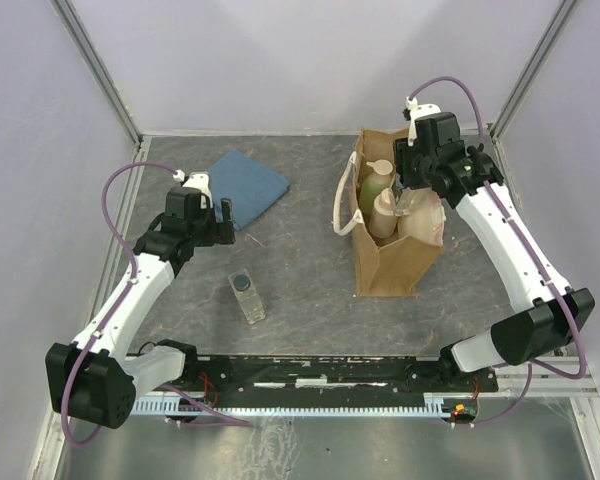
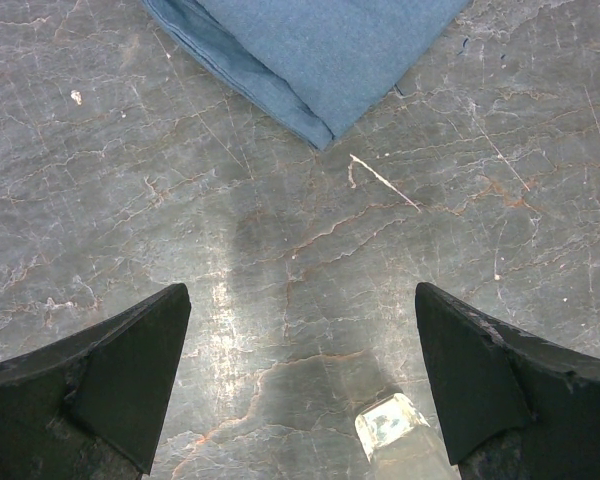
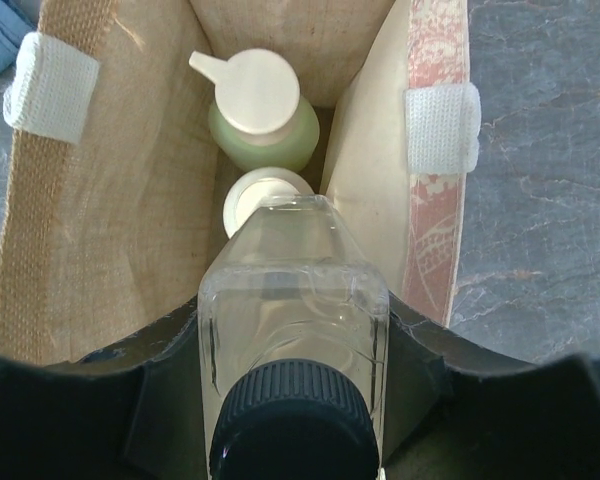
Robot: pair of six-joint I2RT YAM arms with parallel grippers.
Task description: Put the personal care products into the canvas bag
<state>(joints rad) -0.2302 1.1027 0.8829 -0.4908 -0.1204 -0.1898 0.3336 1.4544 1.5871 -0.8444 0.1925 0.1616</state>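
The tan bag (image 1: pixel 385 265), coarse woven canvas with cream webbing straps (image 3: pixel 50 85), sits at 3 o'clock on the grey, marble-veined table (image 1: pixel 300 250). Inside it are the pale green bottle (image 3: pixel 260 135) with its smooth cream pump top and, just at its 6 o'clock in the right wrist view, the round cream bottle (image 3: pixel 265 190), the two touching or nearly so. The right end effector (image 3: pixel 290 330) is over the bag's mouth, its fingers clamped on the flat sides of a clear, square-shouldered bottle (image 3: pixel 295 300) with a ribbed dark cap, the bottle's base pointing down at the cream bottle. The other clear bottle (image 1: pixel 247 297) stands upright on the table, well apart from the bag, at 5 o'clock from the left end effector (image 1: pixel 223 215). That end effector hangs over bare table with its jaws spread wide and nothing between them; a glassy glint (image 2: pixel 390 425) by its right finger is probably that bottle's end. A folded blue cloth (image 1: pixel 245 185) lies at its 1 o'clock.
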